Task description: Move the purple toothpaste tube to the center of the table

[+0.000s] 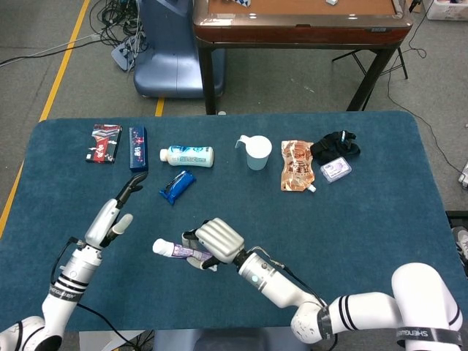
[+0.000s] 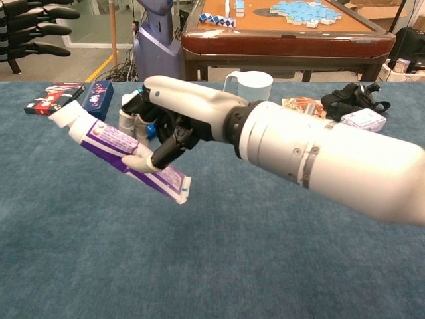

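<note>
The right hand [image 1: 216, 240] grips the purple toothpaste tube [image 1: 180, 251], fingers curled over its middle and thumb pressed under it. In the chest view the same hand [image 2: 174, 113] holds the tube [image 2: 119, 151] clear of the blue counter [image 2: 212, 266], tilted, with the white cap toward the upper left of the frame and the flat crimped end pointing lower right. In the head view the tube sits in the lower centre-left of the frame, cap toward the left, and the right arm reaches in from the lower right.

The left hand [image 1: 117, 212] holds nothing; its fingers are stretched out and apart, pointing toward the top of the frame, at the left side of the counter. In the chest view only its dark fingers [image 2: 40, 30] show, at the upper left corner.

Along the far side of the counter, from left to right in the head view, lie a red packet [image 1: 104, 142], a dark blue box [image 1: 138, 148], a white bottle [image 1: 188, 156] on its side, a cup [image 1: 257, 152], an orange pouch [image 1: 297, 164], a black bundle [image 1: 335, 145] and a small clear box [image 1: 336, 170]. A blue wrapper [image 1: 176, 186] lies just below the bottle, between the two hands.
</note>
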Available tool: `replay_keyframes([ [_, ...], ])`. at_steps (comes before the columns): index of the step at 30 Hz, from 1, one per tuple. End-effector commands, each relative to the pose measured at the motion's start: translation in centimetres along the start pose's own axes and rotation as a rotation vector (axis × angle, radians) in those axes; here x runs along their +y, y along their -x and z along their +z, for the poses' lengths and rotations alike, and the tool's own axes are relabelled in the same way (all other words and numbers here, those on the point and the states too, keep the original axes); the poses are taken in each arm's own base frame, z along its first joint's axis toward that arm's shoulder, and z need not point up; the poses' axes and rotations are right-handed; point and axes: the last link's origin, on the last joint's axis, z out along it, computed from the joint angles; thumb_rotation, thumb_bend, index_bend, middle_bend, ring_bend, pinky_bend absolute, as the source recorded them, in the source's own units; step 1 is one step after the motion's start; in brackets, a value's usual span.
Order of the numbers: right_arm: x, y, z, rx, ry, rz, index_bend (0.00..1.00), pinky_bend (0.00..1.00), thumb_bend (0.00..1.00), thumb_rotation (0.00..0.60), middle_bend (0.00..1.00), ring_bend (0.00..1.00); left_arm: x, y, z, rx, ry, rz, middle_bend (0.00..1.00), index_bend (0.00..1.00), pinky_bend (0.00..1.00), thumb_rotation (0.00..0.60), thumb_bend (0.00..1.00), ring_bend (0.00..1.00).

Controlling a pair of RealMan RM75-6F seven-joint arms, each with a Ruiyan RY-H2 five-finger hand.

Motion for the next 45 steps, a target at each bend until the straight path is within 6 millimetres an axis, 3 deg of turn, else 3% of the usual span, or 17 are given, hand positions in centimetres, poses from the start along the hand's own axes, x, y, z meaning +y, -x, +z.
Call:
replay_keyframes([
  [1,-0.2,0.5,1.0,0.019,0.007,0.030,0.93,0.46,0.78,0.600,0.82,0.70,0.0,0.5,0.5,0.017,0.026,0.011,0.02,0.00,0.08,0.000,0.00,0.00],
  [8,-0.5,1.6,2.5,0.013,0.018,0.056,0.93,0.46,0.78,0.600,0.82,0.70,0.0,2.0,0.9,0.001,0.054,0.010,0.02,0.00,0.08,0.000,0.00,0.00],
  [17,-1.7,1.5,4.0,0.018,0.006,0.084,0.93,0.46,0.78,0.600,0.82,0.70,0.0,3.7,1.3,-0.025,0.089,0.004,0.00,0.00,0.06,0.000,0.00,0.00],
  [45,-1.5,1.8,5.1,0.009,0.031,0.242,0.93,0.46,0.78,0.600,0.82,0.70,-0.4,5.9,2.0,0.009,0.149,-0.069,0.00,0.00,0.03,0.000,0.00,0.00],
])
